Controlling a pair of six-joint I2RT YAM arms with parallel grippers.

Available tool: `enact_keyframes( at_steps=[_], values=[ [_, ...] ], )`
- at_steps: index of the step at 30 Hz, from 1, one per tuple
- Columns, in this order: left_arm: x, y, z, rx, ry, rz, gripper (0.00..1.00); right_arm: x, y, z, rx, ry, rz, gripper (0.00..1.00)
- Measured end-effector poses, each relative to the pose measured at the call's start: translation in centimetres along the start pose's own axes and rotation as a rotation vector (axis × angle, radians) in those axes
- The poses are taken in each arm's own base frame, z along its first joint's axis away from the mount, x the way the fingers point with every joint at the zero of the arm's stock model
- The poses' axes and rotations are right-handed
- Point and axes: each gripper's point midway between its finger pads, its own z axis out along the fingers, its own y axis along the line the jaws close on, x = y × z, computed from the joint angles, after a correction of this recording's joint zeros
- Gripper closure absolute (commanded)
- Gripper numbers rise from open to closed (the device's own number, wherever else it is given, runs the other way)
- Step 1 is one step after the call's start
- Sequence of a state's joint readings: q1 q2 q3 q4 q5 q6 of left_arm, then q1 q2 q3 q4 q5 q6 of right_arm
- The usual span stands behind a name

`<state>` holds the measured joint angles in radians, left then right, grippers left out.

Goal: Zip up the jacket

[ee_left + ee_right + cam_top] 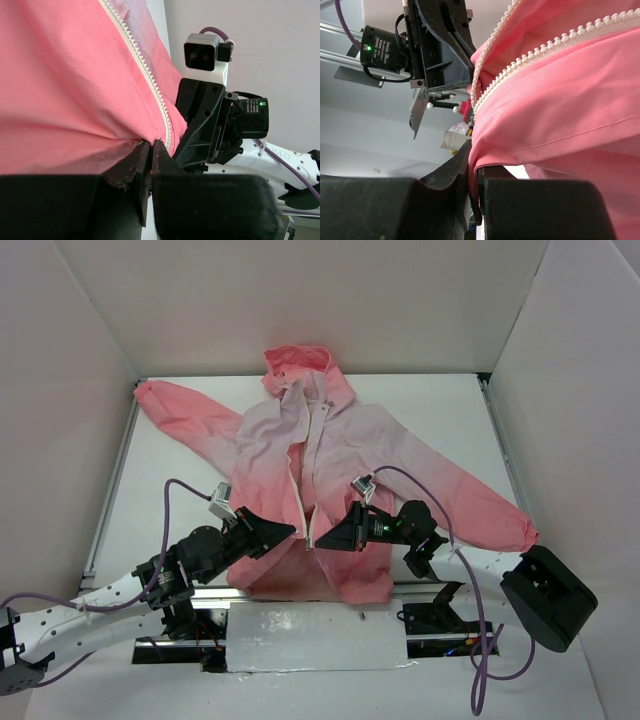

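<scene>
The jacket [340, 450] lies spread on the table, hood at the far side, coral pink fading to pale lilac across the chest, its front open down the white zipper [306, 475]. My left gripper [292, 531] is shut on the hem of the left front panel beside the zipper teeth [150, 82]. My right gripper [320, 540] is shut on the hem of the right front panel, with pink cloth [560, 120] folded between its jaws. The two grippers sit close together at the bottom of the zipper. The zipper slider is not visible.
White walls enclose the table on the left, back and right. A black device [548, 596] sits at the near right corner. A silver-wrapped block [315, 638] lies between the arm bases. Purple cables [480, 640] loop off both arms.
</scene>
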<state>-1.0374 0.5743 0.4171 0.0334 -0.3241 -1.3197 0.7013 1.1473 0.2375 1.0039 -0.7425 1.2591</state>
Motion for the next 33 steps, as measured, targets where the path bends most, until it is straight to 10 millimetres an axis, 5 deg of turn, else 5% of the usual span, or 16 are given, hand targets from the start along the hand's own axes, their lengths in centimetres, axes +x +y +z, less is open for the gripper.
enact_keyframes(
  at_steps=[33],
  values=[
    [-1.0,-0.8,-0.1,-0.002,-0.036,-0.023,1.00,-0.5,0.4,-0.3,-0.026,0.006,-0.019,1.00]
  ],
)
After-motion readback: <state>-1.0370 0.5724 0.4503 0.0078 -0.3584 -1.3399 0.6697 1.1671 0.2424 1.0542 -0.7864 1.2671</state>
